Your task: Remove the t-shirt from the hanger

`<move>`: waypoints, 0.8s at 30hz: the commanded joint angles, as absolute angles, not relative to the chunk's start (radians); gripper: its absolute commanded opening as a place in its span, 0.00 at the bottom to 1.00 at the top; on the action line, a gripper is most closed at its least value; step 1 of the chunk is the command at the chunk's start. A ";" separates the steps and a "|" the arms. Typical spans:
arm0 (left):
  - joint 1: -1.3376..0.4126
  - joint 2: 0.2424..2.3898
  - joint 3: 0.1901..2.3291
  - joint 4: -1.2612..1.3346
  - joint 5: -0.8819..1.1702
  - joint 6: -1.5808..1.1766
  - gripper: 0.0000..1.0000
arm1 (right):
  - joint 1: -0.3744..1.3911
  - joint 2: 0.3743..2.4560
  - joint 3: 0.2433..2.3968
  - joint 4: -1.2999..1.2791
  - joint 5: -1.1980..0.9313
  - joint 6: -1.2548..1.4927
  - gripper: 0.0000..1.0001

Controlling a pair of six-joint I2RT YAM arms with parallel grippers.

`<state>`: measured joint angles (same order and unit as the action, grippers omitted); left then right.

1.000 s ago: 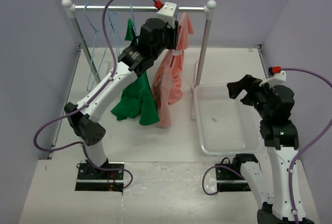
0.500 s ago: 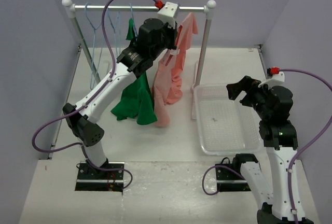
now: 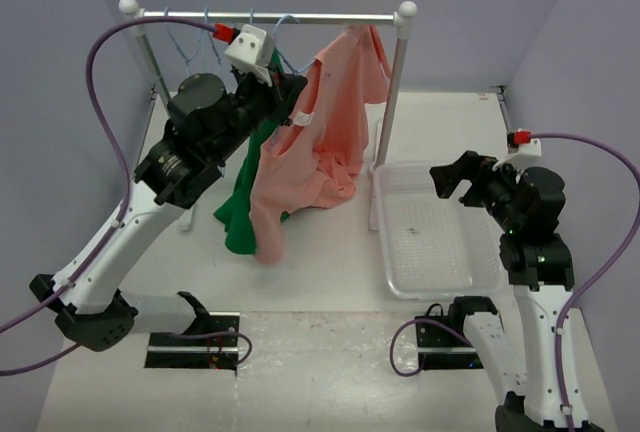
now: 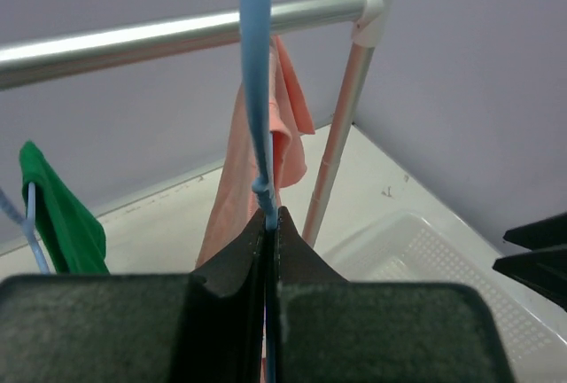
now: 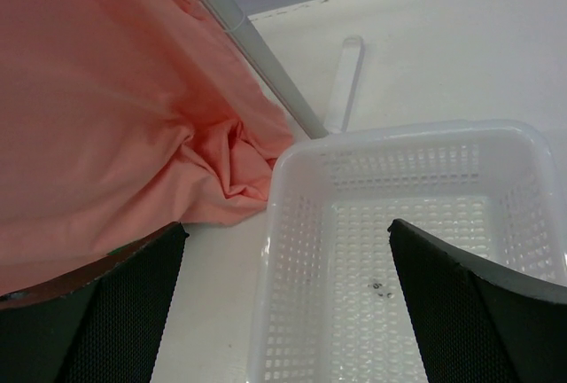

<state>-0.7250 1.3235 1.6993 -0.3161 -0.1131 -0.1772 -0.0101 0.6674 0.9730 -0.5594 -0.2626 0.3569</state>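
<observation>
The salmon-pink t-shirt (image 3: 320, 127) hangs stretched from the right end of the rail down to the left, its white label (image 3: 305, 116) showing. It also shows in the left wrist view (image 4: 285, 117) and the right wrist view (image 5: 106, 108). My left gripper (image 3: 288, 87) is shut on the pale-blue wire of the hanger (image 4: 255, 90), just below its twisted neck (image 4: 268, 214). The wire runs up past the rail (image 4: 159, 39). My right gripper (image 3: 455, 174) is open and empty above the basket's left edge (image 5: 288, 303).
A dark green shirt (image 3: 240, 217) hangs behind the pink one (image 4: 53, 214). Spare blue hangers (image 3: 190, 42) hang at the rail's left. The white rack post (image 3: 392, 112) stands beside the white perforated basket (image 3: 480, 272), which also shows in the right wrist view (image 5: 292, 223).
My left arm swung left and up, lifting the hanger off the rail. The t-shirt spread out from a narrow hang into a wide stretched sheet. The right arm barely moved.
</observation>
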 commanded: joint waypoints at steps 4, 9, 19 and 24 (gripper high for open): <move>-0.741 1.140 1.462 -0.305 -0.005 -0.274 0.00 | -0.008 0.686 0.965 -0.522 -0.468 0.247 0.99; -0.744 0.962 1.307 -0.402 0.018 -0.337 0.00 | 0.141 0.707 0.968 -0.519 -0.465 0.157 0.99; -0.746 0.822 1.209 -0.595 0.253 -0.301 0.00 | 0.328 0.888 1.060 -0.465 -0.598 -0.232 0.99; -0.744 0.770 1.193 -0.638 0.308 -0.279 0.00 | 0.334 1.055 1.187 -0.540 -0.736 -0.386 0.99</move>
